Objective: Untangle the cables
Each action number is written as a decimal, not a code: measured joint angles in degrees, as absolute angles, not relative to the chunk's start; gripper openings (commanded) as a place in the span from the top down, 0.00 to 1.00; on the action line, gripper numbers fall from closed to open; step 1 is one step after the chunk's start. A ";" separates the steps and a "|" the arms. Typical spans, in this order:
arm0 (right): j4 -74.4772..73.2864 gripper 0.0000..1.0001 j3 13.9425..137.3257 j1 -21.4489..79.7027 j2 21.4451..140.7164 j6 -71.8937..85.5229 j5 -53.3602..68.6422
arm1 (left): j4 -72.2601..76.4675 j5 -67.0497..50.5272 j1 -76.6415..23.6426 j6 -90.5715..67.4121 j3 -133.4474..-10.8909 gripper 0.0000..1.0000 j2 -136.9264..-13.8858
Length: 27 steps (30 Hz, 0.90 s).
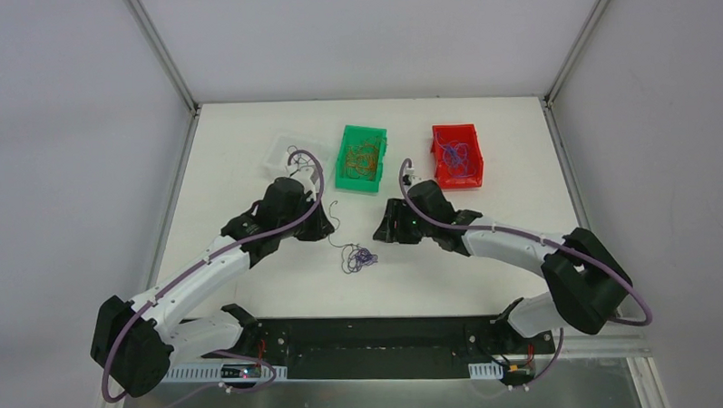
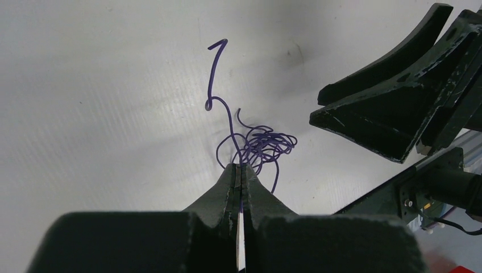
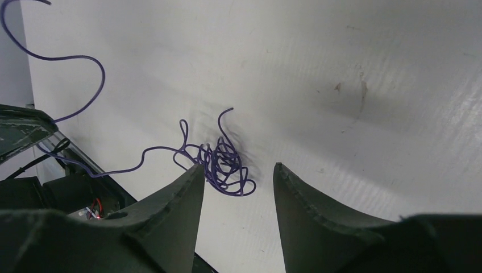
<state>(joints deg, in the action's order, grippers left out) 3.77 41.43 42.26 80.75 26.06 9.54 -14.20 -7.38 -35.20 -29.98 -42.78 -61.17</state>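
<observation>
Left jaws pinching cables, right jaws apart

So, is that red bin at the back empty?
No, the red bin holds a loose scribble of blue wires.

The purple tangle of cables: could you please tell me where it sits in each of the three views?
Top external: the purple tangle lies mid-frame, just lower left of the right claw.
Left wrist: centre, just beyond the shut left claw, which pinches one strand.
Right wrist: lower centre-left, by the open claw's left finger.
Shared landmark: the right claw, upper right in the left wrist view, bottom foreground in its own.
</observation>
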 measured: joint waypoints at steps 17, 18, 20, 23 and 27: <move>9.34 0.42 32.73 45.08 80.88 24.86 10.79 | -14.02 -5.67 -35.20 -29.34 -40.34 1.00 -60.88; 9.78 0.41 32.34 45.63 80.68 25.02 10.48 | -14.02 -5.67 -35.20 -29.34 -40.34 1.00 -60.88; 11.16 0.39 31.64 47.27 80.53 25.41 9.21 | -14.02 -5.69 -35.20 -29.32 -40.34 1.00 -60.90; 13.41 0.35 30.68 50.33 80.53 26.15 6.28 | -14.02 -5.69 -35.20 -29.30 -40.34 1.00 -61.34; 17.96 0.33 29.10 53.47 80.53 27.31 1.17 | -14.02 -5.69 -35.20 -29.30 -40.34 1.00 -62.19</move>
<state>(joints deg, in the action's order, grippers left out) 17.96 29.10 53.47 80.53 27.31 1.17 -14.02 -5.69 -35.20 -29.30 -40.34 -62.19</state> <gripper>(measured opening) 0.662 0.008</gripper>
